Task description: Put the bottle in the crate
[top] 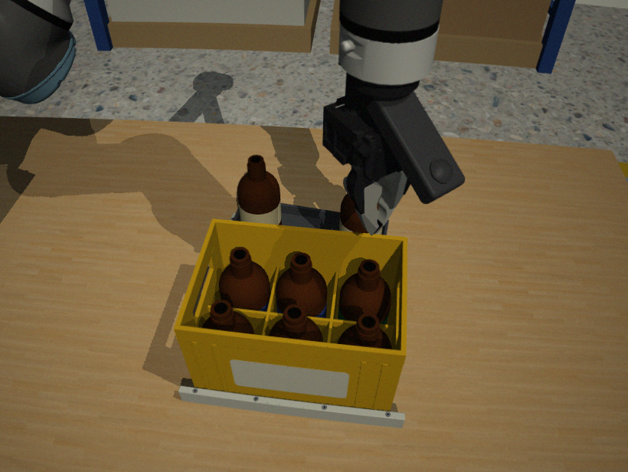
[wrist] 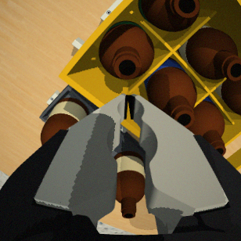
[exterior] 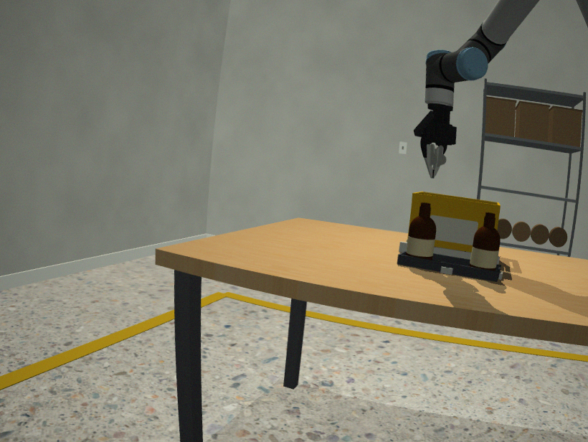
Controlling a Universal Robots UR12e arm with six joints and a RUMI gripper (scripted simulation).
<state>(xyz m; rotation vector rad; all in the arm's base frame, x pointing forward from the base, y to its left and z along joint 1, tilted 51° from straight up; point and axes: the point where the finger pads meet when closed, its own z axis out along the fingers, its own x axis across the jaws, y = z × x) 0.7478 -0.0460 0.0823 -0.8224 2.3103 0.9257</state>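
Observation:
The yellow crate point(top: 213, 360) point(exterior: 447, 207) stands on the table. The top view shows a brown bottle in each of its six slots, three behind point(top: 301, 292) and three in front point(top: 295, 330). The dark tray point(top: 310, 218) point(exterior: 427, 262) lies along the crate's back. Two brown bottles with cream labels stand upright in it: one at the left point(top: 259, 192) point(exterior: 485, 240) point(wrist: 130, 185) in the top view, one at the right point(top: 351, 213) point(exterior: 421, 228) point(wrist: 60, 127). My gripper point(top: 374, 229) point(exterior: 432, 176) point(wrist: 127, 96) is shut and empty, above the crate and tray.
A pale strip with screws point(top: 292, 404) lies on the table point(top: 507, 330) point(exterior: 308, 252) along the crate's front. Shelving point(exterior: 532, 142) with boxes stands in the background. Arm shadows fall across the table.

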